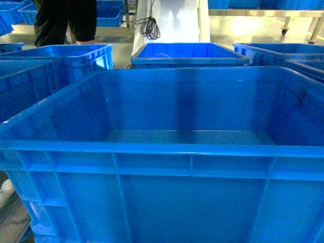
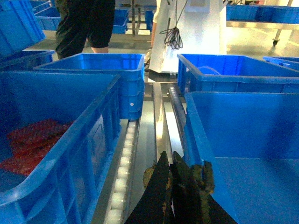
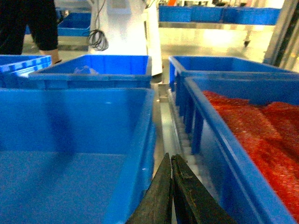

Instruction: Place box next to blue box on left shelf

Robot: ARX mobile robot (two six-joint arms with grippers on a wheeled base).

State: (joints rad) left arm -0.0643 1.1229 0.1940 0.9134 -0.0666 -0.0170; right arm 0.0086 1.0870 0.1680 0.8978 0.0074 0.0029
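Box (image 1: pixel 167 167) fills head view; wrist views reveal red-filled neighbouring crates (image 3: pixel 252 140).

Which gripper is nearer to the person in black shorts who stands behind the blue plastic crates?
Left. The left gripper has the person ahead, slightly to its left; from the right gripper the person stands far off to the left.

No readable text, label, brand, number or sign shows in any of the views.
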